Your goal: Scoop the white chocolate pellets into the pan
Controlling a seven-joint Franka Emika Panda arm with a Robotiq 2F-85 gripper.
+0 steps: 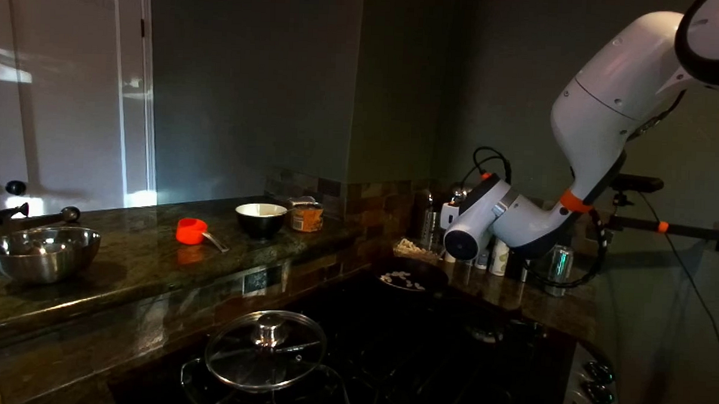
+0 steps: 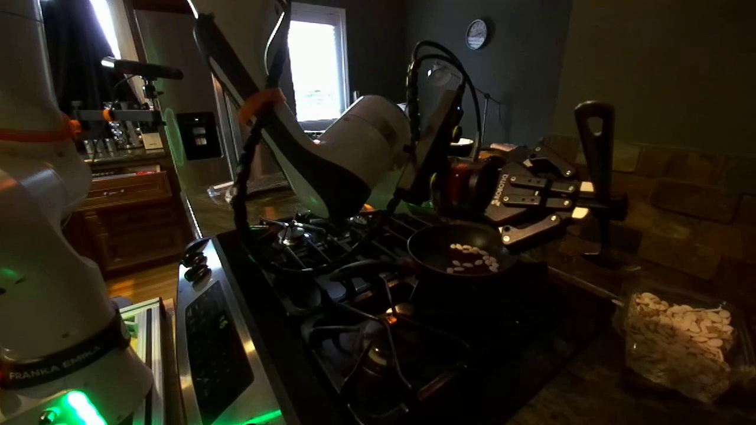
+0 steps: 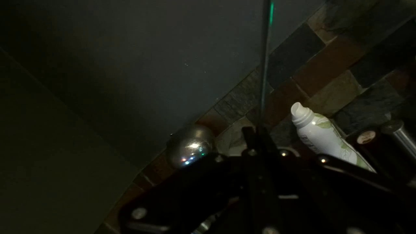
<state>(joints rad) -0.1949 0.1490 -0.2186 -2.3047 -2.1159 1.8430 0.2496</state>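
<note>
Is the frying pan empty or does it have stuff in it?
Not empty, but far from full: both exterior views show white pellets scattered in the frying pan, leaving much of it bare.

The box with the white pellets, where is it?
At lower right in an exterior view, the clear box stands on the counter, right of the stove and the dark pan.
</note>
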